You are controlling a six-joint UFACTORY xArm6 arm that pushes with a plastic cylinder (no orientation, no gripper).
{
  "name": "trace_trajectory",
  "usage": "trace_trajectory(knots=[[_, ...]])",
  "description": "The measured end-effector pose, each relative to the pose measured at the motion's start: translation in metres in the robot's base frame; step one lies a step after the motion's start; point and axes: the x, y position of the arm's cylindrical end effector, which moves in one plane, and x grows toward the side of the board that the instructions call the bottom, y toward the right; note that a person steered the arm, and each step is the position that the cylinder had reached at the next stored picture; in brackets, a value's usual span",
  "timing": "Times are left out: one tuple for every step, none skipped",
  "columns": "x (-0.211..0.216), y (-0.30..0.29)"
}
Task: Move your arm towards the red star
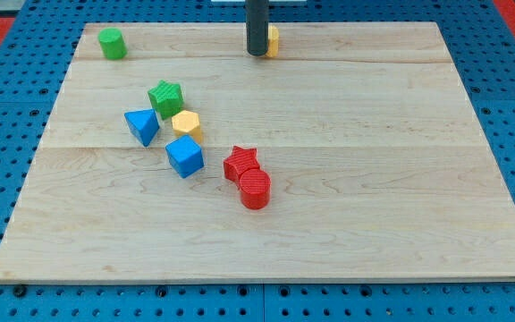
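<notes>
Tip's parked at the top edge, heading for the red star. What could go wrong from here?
1. My tip sits against a partly hidden yellow block; pulling away may nudge it.
2. The red star-shaped block touches the red cylinder block; overshooting would likely shove both.
3. Drifting toward the view's left risks clipping the yellow hexagonal block or blue cube.

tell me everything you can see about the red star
The red star is a small, chunky star-shaped block, bright red with a ridged, printed-plastic look. It lies flat on the wooden board, a little left of and below the middle. A red cylinder presses against its lower-right side. The blue cube sits apart on its left. My tip is far off at the view's top, not touching it.
</notes>
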Motion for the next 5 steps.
trace_trajectory(knots=[[0.005, -0.003], [0.006, -0.012], [0.011, -0.015], [0.024, -0.018], [0.05, -0.03]])
